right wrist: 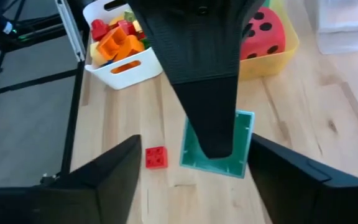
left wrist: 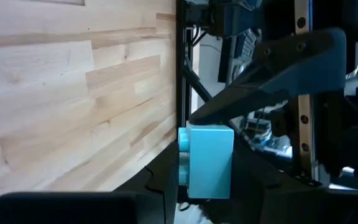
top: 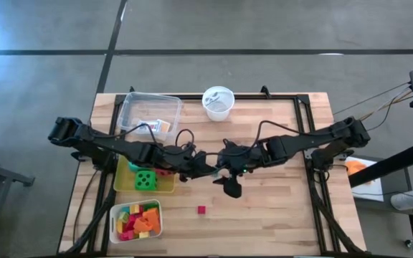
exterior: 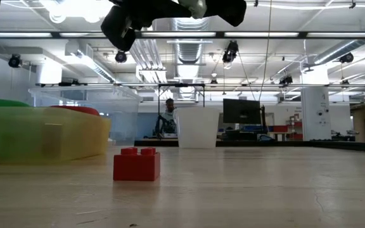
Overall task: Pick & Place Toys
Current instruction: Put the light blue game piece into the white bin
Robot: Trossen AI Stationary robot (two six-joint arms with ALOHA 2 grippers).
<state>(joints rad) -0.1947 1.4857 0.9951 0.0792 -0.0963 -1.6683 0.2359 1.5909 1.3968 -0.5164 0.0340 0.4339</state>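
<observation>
We see the left gripper [left wrist: 207, 182] closed on a teal block [left wrist: 210, 160], held in the air over the middle of the table [top: 278, 215]. The right gripper [right wrist: 194, 142] sits just beside it, its fingers [right wrist: 114, 168] spread wide to either side of the block and touching nothing.

Just near of the two grippers, a single red block [top: 201, 210] lies loose on the wood. To the left, the yellow tray [top: 124, 185] holds a green die [top: 145, 179] and a red die [right wrist: 266, 28]. The white tray [top: 113, 215] at the near left is heaped with blocks.

We judge the sorting mostly done. What remains is setting down the teal block and collecting the red one.
</observation>
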